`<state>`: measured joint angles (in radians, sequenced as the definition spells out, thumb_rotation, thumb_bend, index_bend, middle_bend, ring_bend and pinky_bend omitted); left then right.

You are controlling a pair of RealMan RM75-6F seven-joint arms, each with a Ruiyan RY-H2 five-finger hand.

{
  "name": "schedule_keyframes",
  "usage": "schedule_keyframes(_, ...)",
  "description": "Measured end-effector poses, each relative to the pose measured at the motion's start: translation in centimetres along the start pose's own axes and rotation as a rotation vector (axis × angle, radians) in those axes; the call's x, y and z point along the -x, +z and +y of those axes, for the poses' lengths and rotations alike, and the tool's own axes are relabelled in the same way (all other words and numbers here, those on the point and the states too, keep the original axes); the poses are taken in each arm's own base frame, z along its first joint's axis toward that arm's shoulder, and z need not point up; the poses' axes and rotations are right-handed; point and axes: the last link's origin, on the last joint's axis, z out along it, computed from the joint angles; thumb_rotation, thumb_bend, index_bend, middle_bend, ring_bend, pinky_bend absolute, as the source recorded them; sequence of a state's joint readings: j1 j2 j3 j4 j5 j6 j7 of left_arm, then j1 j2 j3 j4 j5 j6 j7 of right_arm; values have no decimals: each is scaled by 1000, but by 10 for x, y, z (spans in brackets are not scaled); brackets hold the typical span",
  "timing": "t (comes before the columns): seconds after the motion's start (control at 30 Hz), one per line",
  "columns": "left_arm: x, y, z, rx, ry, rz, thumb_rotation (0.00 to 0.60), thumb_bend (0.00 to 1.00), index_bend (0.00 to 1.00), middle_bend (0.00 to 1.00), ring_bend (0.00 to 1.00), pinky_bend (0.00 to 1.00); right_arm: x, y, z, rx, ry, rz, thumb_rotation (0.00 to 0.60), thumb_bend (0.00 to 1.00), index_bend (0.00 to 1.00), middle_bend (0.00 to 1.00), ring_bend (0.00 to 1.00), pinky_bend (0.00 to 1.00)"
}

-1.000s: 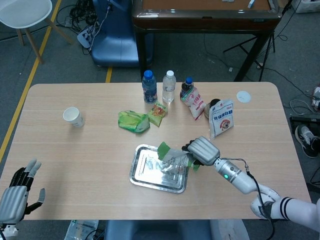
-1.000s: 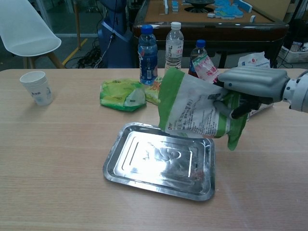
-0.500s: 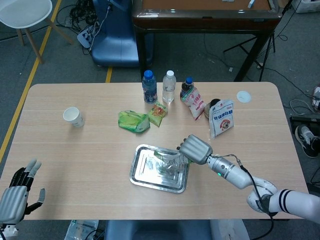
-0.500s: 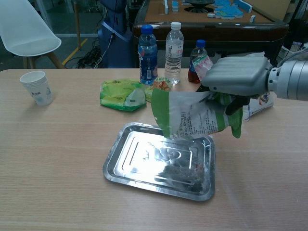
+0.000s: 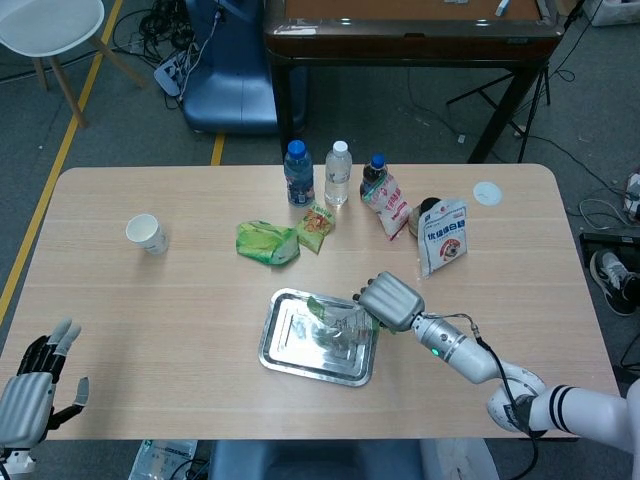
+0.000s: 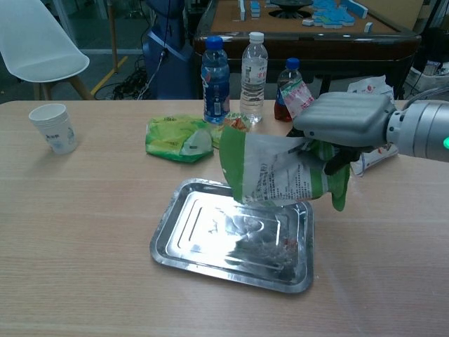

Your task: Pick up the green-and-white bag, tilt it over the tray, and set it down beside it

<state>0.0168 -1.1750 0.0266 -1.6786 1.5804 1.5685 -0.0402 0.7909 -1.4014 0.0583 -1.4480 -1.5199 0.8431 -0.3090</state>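
The shallow rectangular metal tray [image 6: 210,242] lies on the pale wooden surface [image 6: 77,232] near the middle, with only reflections on its bare metal. The green-and-white printed bag [image 6: 277,175] hangs tilted just above the tray's far right edge, its green-rimmed mouth to the left and turned down toward the tray.

The right hand [image 6: 344,123] grips the bag from above and the right, its fingers [image 6: 337,160] curled around the bag's right end and partly hidden behind it. In the head view this hand [image 5: 388,300] covers only part of the bag [image 5: 340,318].

The left hand [image 5: 35,385] shows at the near left corner, partly cut off by the frame edge, fingers spread and holding nothing.

Far from the tray stand a blue-labelled plastic bottle [image 6: 215,81], a clear plastic bottle [image 6: 253,69] and a dark bottle [image 6: 286,88]; a white paper cup [image 6: 55,128] stands far left.
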Motion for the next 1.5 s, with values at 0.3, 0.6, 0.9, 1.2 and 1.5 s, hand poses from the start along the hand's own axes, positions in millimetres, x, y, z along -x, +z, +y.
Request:
schedule_keyframes(0.3, 2, 0, 2, 11, -4, -5, 600, 475, 14, 0, 57, 22, 31, -17, 18, 117, 220, 89, 600, 719, 681, 604, 554, 645)
schedule_keyframes(0.6, 4, 0, 6, 22, -2, -13, 600, 475, 14, 0, 57, 22, 74, -39, 39, 206, 412, 186, 600, 719, 681, 604, 545, 645)
schedule_keyframes(0.9, 7, 3, 10, 31, 2, -23, 600, 475, 14, 0, 57, 22, 112, -51, 46, 264, 563, 273, 600, 711, 681, 572, 507, 622)
schedule_keyframes(1.2, 7, 5, 10, 29, 8, -28, 600, 475, 14, 0, 57, 22, 132, -49, 32, 276, 711, 322, 600, 553, 674, 529, 453, 562)
schedule_keyframes(1.5, 8, 5, 12, 33, 9, -34, 600, 475, 14, 0, 57, 22, 140, -52, 25, 271, 783, 318, 600, 298, 588, 476, 382, 473)
